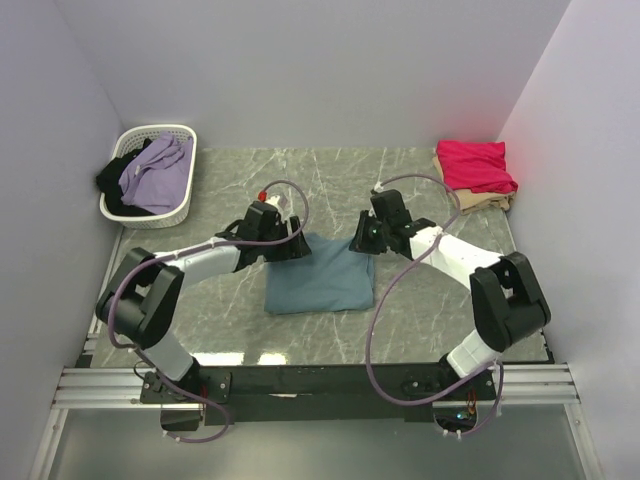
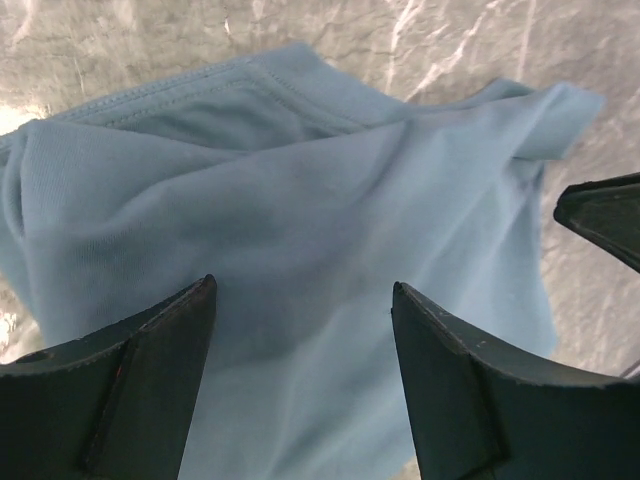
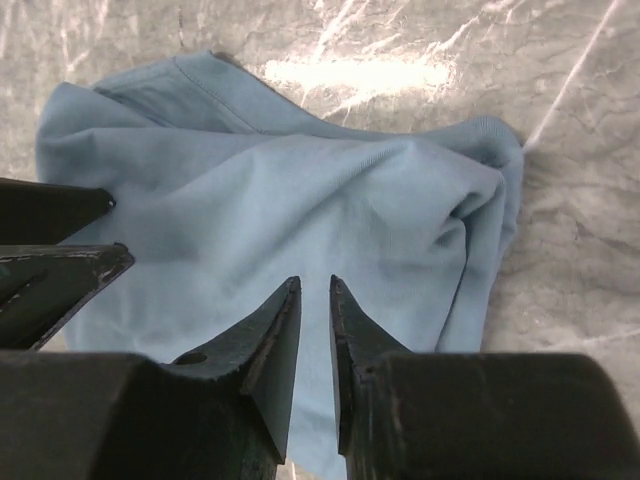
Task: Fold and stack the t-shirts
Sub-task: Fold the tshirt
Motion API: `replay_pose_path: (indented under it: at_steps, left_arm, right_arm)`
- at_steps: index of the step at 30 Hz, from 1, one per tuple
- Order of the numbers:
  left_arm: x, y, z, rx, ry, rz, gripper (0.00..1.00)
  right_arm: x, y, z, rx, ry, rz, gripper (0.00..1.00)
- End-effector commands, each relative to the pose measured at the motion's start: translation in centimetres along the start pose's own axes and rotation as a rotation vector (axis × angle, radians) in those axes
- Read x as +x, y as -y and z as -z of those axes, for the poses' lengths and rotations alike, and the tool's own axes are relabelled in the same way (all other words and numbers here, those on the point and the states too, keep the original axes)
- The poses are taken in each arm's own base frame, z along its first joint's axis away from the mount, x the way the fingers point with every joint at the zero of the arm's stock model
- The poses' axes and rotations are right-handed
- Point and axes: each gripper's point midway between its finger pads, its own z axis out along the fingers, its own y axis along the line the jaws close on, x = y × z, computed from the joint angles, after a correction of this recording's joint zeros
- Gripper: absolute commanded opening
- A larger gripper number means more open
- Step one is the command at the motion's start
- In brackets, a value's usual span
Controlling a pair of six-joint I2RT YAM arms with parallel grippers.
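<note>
A folded teal-blue t-shirt (image 1: 320, 282) (image 2: 300, 180) (image 3: 300, 190) lies flat at the table's middle. My left gripper (image 1: 296, 248) (image 2: 302, 285) hovers over the shirt's far left corner with its jaws wide open and only cloth showing below them. My right gripper (image 1: 361, 240) (image 3: 315, 282) is over the far right corner, its jaws a narrow slit apart, with no cloth visibly pinched. A crimson-pink t-shirt (image 1: 475, 165) sits folded on a beige t-shirt (image 1: 492, 204) at the back right.
A white slatted basket (image 1: 186, 133) at the back left holds purple cloth (image 1: 155, 170) and black cloth (image 1: 108, 180). Grey walls close in the table on three sides. A dark fingertip (image 2: 600, 215) of the other arm shows at the left wrist view's right edge.
</note>
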Motion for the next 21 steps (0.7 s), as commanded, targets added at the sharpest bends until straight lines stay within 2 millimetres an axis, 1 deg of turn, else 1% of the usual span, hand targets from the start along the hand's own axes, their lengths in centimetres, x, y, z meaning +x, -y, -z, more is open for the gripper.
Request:
replay_pose_path:
  at_steps: [1, 3, 5, 8, 9, 12, 13, 15, 21]
  left_arm:
    - [-2.2, 1.5, -0.7, 0.058, 0.079, -0.047, 0.75]
    - [-2.5, 1.2, -1.0, 0.044, 0.091, -0.059, 0.75]
    - [-3.3, 1.1, -1.1, 0.034, 0.113, -0.064, 0.75]
    - [-4.3, 0.8, -1.4, 0.01, 0.138, -0.074, 0.75]
    - [-4.6, 0.8, -1.4, 0.006, 0.146, -0.078, 0.75]
    - [-5.2, 0.1, -1.6, -0.014, 0.162, -0.08, 0.75]
    - [-5.5, -0.3, -1.6, -0.024, 0.165, -0.076, 0.75]
    - [-5.5, -1.0, -2.0, -0.047, 0.16, -0.083, 0.75]
    - [-5.8, -3.9, -2.8, -0.145, 0.16, -0.104, 0.74]
  right_arm:
    - [-2.5, -0.9, -0.9, -0.03, 0.04, 0.029, 0.24]
    - [-2.4, -0.3, -1.5, -0.006, 0.032, 0.03, 0.24]
    - [-2.5, 0.2, -2.1, 0.009, 0.032, 0.033, 0.24]
    - [-2.1, 1.9, -3.3, 0.06, 0.017, 0.023, 0.23]
    - [-2.1, 2.7, -3.8, 0.095, 0.015, 0.024, 0.22]
    - [-1.8, 4.2, -4.3, 0.141, 0.006, 0.018, 0.22]
    - [-2.1, 5.0, -4.4, 0.179, 0.019, 0.019, 0.22]
    - [-2.0, 5.7, -4.5, 0.208, 0.012, 0.022, 0.22]
    - [-2.6, 7.7, -4.1, 0.316, 0.022, 0.038, 0.23]
